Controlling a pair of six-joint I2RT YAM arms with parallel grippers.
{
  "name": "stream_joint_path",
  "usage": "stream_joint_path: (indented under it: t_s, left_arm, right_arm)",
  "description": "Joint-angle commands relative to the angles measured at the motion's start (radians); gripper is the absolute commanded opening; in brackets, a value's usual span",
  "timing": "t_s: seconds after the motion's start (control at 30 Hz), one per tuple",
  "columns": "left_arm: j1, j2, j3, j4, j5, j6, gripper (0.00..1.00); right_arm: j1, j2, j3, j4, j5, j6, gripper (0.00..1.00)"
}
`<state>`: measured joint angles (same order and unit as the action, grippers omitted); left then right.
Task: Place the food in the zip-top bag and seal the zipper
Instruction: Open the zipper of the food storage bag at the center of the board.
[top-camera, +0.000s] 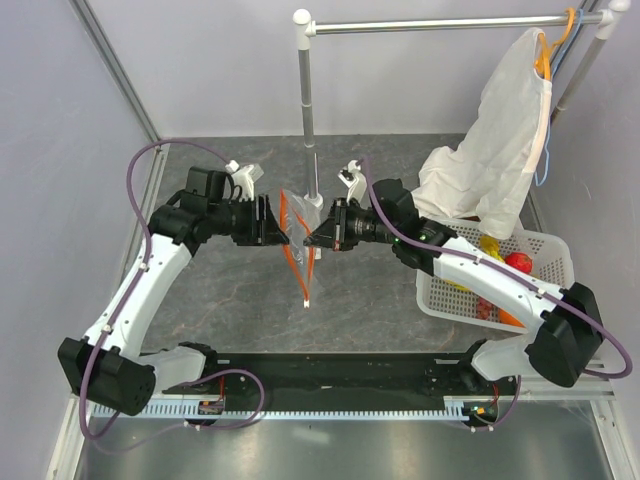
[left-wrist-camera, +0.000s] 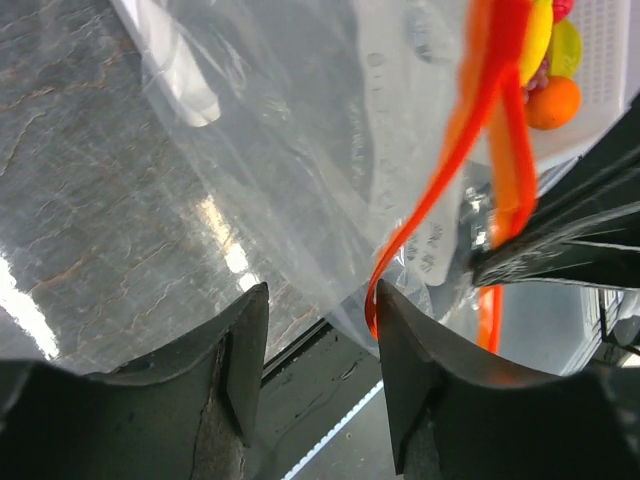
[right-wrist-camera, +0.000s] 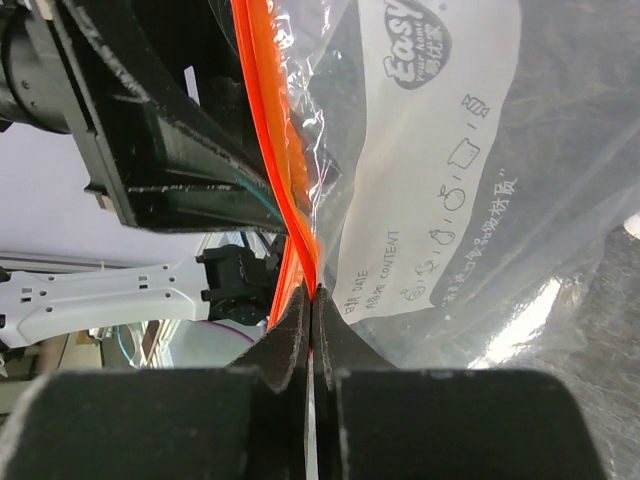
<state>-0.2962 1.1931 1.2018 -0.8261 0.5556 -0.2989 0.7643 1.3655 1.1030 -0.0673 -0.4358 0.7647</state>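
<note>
Seen from above, the right arm (top-camera: 480, 268) hides most of the food (top-camera: 517, 263) in the basket (top-camera: 552, 250). The zipper (top-camera: 293, 258) slider is the small white piece at the bag's bottom tip. In the left wrist view, at one o'clock, the banana (left-wrist-camera: 537, 35) is blurred and cut by the edge.

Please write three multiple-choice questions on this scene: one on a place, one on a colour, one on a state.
1. Where is the fruit? A on the rail; B in the basket; C on the table.
2. What colour is the zipper? A blue; B green; C red.
3. How is the right pincer? A wide open; B shut on the bag; C out of view.

B: the fruit lies inside the white basket.
C: the strip shows red-orange in both wrist views.
B: the jaws meet on the bag's mouth edge.
</note>
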Motion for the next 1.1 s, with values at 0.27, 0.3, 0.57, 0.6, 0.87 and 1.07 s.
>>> stream_joint_path:
  t_s: [0.27,0.3,0.57,0.6,0.87,1.07]
  left_arm:
    - [-0.067,-0.032,-0.062,0.116,0.056,-0.135,0.53]
    - [-0.067,-0.032,-0.070,0.122,0.056,-0.144,0.53]
    - [-0.078,-0.049,-0.186,0.170,0.028,-0.200,0.38]
    - [-0.077,-0.050,-0.177,0.160,0.011,-0.188,0.28]
    - [-0.050,-0.087,0.028,-0.086,-0.150,-0.020,0.02]
    - [-0.052,-0.095,0.139,-0.306,-0.355,0.158,0.02]
  right_arm:
    - [0.021,0.066,0.054,0.100,0.035,0.096,0.00]
    - [0.021,0.070,0.055,0.100,0.040,0.097,0.00]
    - [0.020,0.096,0.095,0.103,0.040,0.119,0.00]
    - [0.020,0.089,0.097,0.083,0.036,0.110,0.00]
    - [-0.089,-0.011,0.063,-0.210,0.015,-0.163,0.00]
    - [-0.190,-0.005,0.109,-0.508,0.040,-0.386,0.00]
